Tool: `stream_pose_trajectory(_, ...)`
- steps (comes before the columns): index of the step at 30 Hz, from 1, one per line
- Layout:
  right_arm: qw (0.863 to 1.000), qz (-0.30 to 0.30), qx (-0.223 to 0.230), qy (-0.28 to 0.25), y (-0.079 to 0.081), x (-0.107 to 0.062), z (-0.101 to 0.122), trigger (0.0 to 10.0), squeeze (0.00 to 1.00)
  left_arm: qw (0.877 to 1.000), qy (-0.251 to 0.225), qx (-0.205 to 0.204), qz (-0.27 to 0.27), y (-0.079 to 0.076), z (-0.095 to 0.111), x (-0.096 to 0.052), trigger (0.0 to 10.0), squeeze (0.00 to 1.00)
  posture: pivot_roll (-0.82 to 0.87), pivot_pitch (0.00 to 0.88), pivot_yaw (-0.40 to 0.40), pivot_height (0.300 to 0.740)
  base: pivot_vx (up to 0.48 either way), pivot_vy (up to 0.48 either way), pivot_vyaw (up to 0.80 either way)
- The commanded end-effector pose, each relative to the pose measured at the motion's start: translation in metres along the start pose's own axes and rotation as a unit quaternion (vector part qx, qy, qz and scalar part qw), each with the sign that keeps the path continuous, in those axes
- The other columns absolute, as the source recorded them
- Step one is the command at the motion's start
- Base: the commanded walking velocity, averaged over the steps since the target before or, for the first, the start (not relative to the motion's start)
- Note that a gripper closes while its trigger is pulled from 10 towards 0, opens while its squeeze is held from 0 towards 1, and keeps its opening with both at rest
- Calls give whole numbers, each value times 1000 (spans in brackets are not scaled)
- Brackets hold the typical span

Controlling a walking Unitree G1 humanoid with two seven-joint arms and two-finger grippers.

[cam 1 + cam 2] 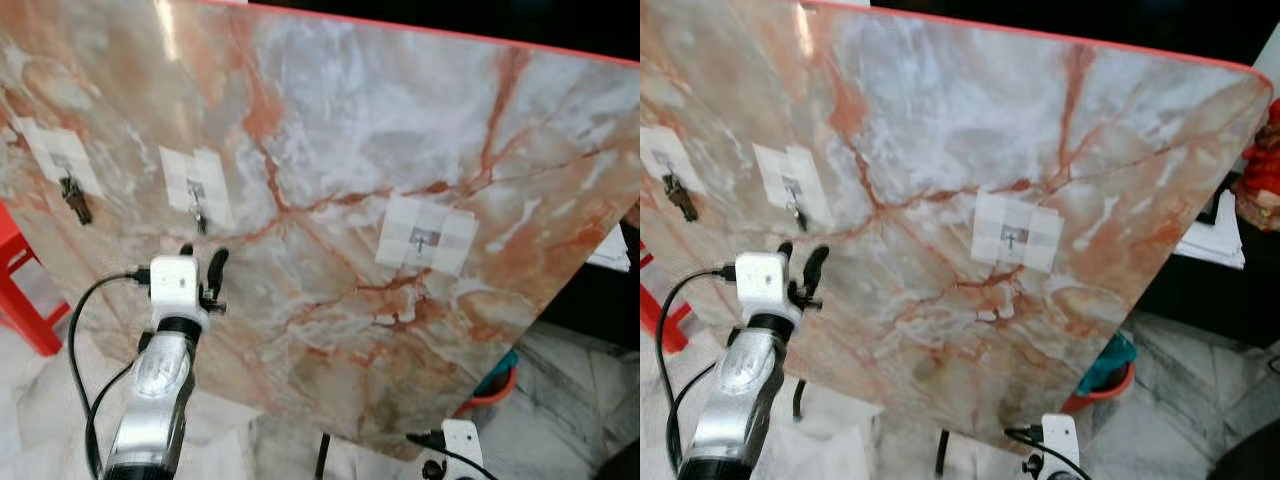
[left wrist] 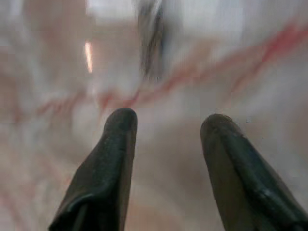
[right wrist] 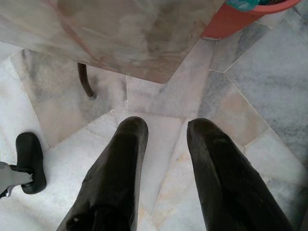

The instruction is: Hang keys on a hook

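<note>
A marble-patterned board (image 1: 400,160) with orange veins and a red top edge stands tilted in front of the robot. Three hooks sit on it, each on a pale adhesive patch. The leftmost hook (image 1: 73,195) carries a dark object hanging from it, which looks like the keys (image 1: 77,203) (too small to make out for certain). The middle hook (image 1: 197,205) shows a small metal piece, and the right hook (image 1: 421,240) sits well apart from the other two, towards the middle of the board.

The left end effector (image 1: 200,265) is raised in front of the board, just below the middle hook, at the end of its silver arm with a black cable looping off the wrist. In the left wrist view its two black fingers (image 2: 118,159) stand apart with a clear gap between them and nothing in it; beyond them the board is blurred, with a dark vertical streak (image 2: 151,41) that may be the hook.

The right end effector (image 3: 166,144) hangs low, pointing down at the grey and white marble-tiled floor (image 3: 250,86). Its fingers (image 3: 120,163) are likewise spread and carry nothing. Near it are the board's lower corner (image 3: 159,67), a thin dark leg (image 3: 86,82) and the rim of an orange tub (image 3: 240,19). A red stool (image 1: 20,290) stands at the left edge of the head view.
</note>
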State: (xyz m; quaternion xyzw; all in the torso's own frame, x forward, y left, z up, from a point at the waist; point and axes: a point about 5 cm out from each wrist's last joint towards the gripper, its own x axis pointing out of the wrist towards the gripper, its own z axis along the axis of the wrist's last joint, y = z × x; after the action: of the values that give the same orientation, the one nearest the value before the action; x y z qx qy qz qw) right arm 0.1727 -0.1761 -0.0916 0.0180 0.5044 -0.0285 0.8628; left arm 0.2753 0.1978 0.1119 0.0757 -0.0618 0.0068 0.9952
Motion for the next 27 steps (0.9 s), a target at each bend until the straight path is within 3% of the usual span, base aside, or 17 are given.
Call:
stream_pose_trajectory(1, 1000, -4, 0, 0, -3, 0, 0, 10000, 0, 1000, -5, 9, 0, 0, 0, -2, 10000, 1000, -31, 0, -92, 740, 0, 0, 0)
stream_pose_trajectory(2, 1000, -3, -1, 0, -3, 0, 1, 10000, 0, 999, 37, 12, 12, 6, -21, -13, 10000, 259, -25, 0, -92, 740, 0, 0, 0)
stream_pose_trajectory(3, 1000, -3, -1, 0, -3, 0, 1, 10000, 0, 997, 79, 14, 14, 7, -40, -23, 10000, 0, -22, 0, -92, 740, 0, 0, 0)
stream_pose_trajectory(5, 1000, -3, -2, -1, -3, 0, 1, 10000, 0, 995, 98, 14, 11, 7, -48, -26, 10000, 0, -17, 0, -91, 740, 0, 0, 0)
stream_pose_trajectory(6, 1000, -2, -3, -1, -3, 0, 1, 10000, 0, 988, 151, 14, 11, 6, -74, -39, 10000, 0, -21, 0, -88, 740, 0, 0, 0)
stream_pose_trajectory(8, 1000, -2, -2, -2, -2, 0, 2, 10000, 0, 978, 205, 23, 17, 7, -97, -55, 10000, 0, -33, 0, -84, 740, 0, 0, 0)
stream_pose_trajectory(9, 1000, -2, 2, -4, -2, 0, 2, 10000, 0, 967, 254, 24, 26, 8, -114, -69, 10000, 0, -39, 0, -80, 740, 0, 0, 0)
stream_pose_trajectory(10, 1000, -2, 2, -4, -2, 0, 2, 10000, 0, 967, 254, 24, 26, 8, -114, -69, 10000, 0, -39, 0, -80, 740, 0, 0, 0)
stream_pose_trajectory(14, 1000, -5, 4, -4, -2, 0, 2, 10000, 0, 947, 319, 12, 47, 11, -138, -89, 10000, 0, -36, 0, -76, 740, 0, 0, 0)
stream_pose_trajectory(19, 1000, -5, 4, -2, -1, 0, 1, 10000, 0, 897, 438, 17, 61, 15, -171, -128, 10000, 0, -36, 0, -63, 740, 0, 0, 0)
stream_pose_trajectory(21, 1000, -6, 4, -1, -1, 0, 1, 10000, 0, 861, 505, 29, 50, 13, -184, -157, 10000, 0, -42, 0, -59, 740, 0, 0, 0)
stream_pose_trajectory(25, 1000, -6, 5, -2, -1, 0, 1, 10000, 0, 847, 528, 45, 42, 12, -188, -167, 10000, 0, -48, 0, -55, 740, 0, 0, 0)
stream_pose_trajectory(27, 1000, -7, 6, -3, -1, 0, 1, 10000, 0, 847, 527, 45, 49, 12, -188, -165, 10000, 0, -49, 0, -57, 740, 0, 0, 0)
